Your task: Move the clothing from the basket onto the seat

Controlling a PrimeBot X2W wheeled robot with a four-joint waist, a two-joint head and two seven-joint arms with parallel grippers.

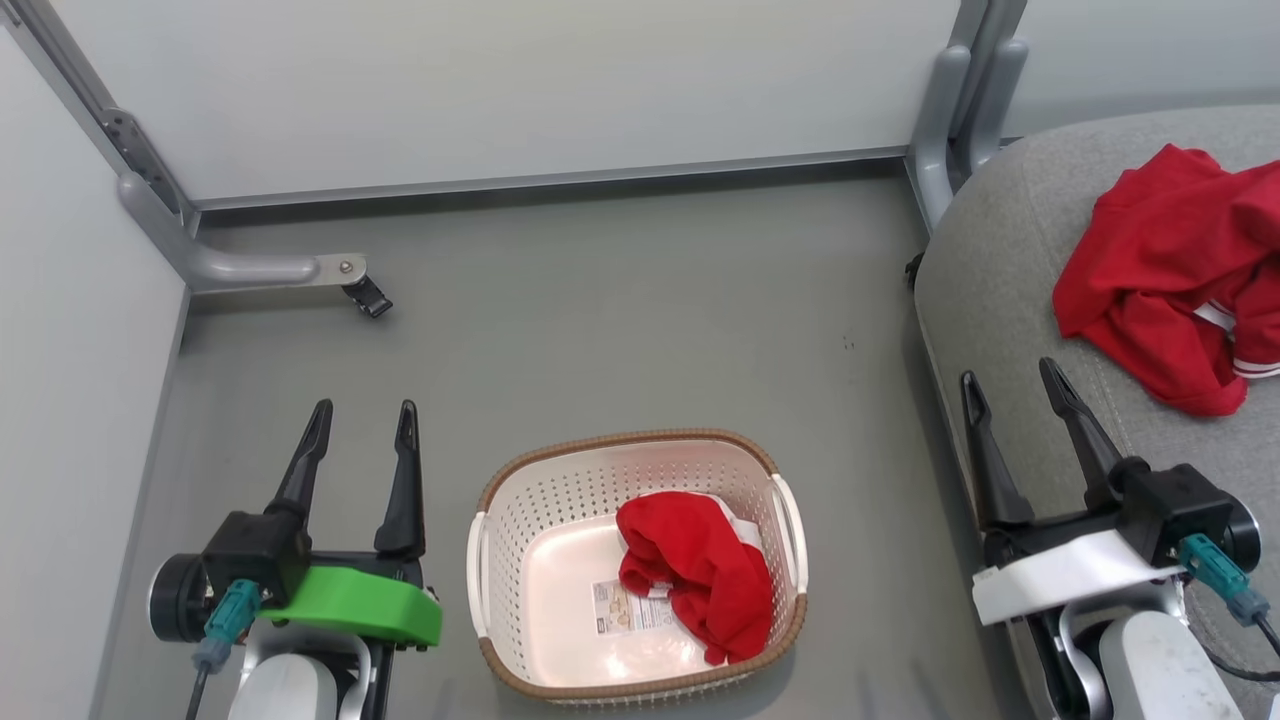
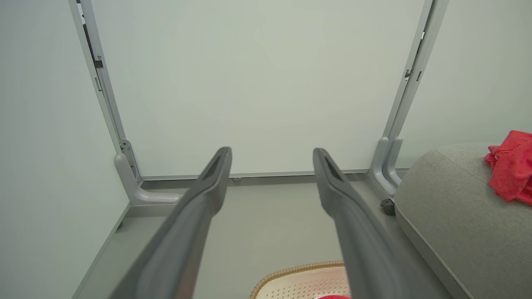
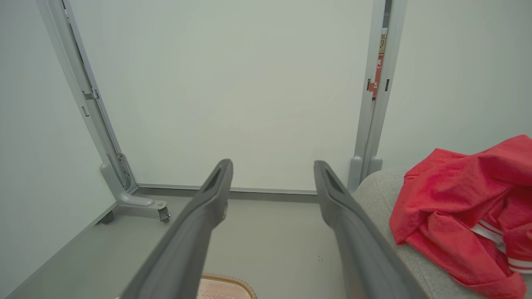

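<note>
A cream perforated basket [image 1: 520,530] with a brown rim stands on the grey floor between my arms. One crumpled red garment [image 1: 700,570] lies in its right half, over a paper label. Another red garment with white stripes [image 1: 1170,270] rests on the grey seat [image 1: 1000,260] at the right, and it also shows as red clothing [image 3: 461,203] in the right wrist view. My left gripper [image 1: 362,417] is open, left of the basket, holding nothing. My right gripper [image 1: 1012,385] is open at the seat's left edge, right of the basket, also holding nothing.
Pale partition walls close the back and left. A grey metal foot with a caster [image 1: 365,293] juts onto the floor at the back left, and a grey post [image 1: 950,110] stands by the seat's far corner. Bare grey floor [image 1: 620,330] lies beyond the basket.
</note>
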